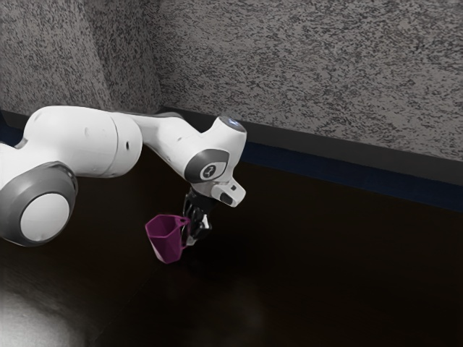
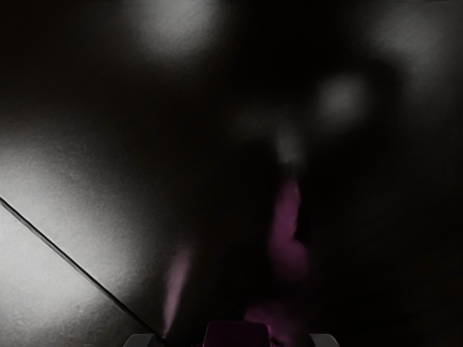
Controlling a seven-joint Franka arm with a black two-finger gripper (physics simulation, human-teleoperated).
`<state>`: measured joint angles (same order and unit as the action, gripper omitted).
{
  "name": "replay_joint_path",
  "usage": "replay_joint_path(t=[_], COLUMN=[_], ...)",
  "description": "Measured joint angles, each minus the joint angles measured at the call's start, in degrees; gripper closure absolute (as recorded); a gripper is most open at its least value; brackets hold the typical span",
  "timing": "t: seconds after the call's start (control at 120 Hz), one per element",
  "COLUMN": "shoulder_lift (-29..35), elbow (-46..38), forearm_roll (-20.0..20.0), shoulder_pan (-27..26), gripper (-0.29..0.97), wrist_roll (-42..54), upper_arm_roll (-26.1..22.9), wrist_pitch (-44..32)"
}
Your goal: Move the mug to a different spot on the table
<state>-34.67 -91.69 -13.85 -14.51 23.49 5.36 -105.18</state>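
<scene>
Your gripper (image 1: 196,225) pinching the purple mug (image 1: 167,238) by its handle, dark shiny table (image 1: 325,275) under it, speckled grey walls (image 1: 304,65) behind

It is dim in here. The dark, glossy surface (image 1: 325,275) swallows most of the light and gives back only a pale glare patch (image 1: 29,318) in the exterior view's lower left corner. The speckled grey wall (image 1: 289,65) and the white arm (image 1: 79,144) are lit evenly from above. A soft shadow pools under the purple mug (image 1: 168,237). From the wrist, hazy white highlights float on the black sheen, and a smeared magenta streak (image 2: 289,217) mirrors the mug.
</scene>
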Motion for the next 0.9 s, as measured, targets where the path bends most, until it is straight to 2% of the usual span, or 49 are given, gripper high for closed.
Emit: replay_joint_path(t=[0.217, 0.433, 0.558, 0.717, 0.9], shoulder_lift=[0.0, 1.8, 7.8, 20.5, 29.7], elbow=[0.0, 0.1, 0.1, 0.0, -0.3], forearm_roll=[0.5, 4.1, 8.3, 16.1, 17.1], shoulder_pan=[0.0, -0.5, -0.1, 4.1, 9.1], gripper=[0.2, 0.07, 0.04, 0.02, 0.01], wrist_roll=[0.7, 1.9, 2.8, 2.3, -3.1], upper_arm_roll=[0.0, -0.9, -0.7, 1.3, 2.4], wrist_pitch=[-0.3, -1.5, -2.3, -2.0, 3.1])
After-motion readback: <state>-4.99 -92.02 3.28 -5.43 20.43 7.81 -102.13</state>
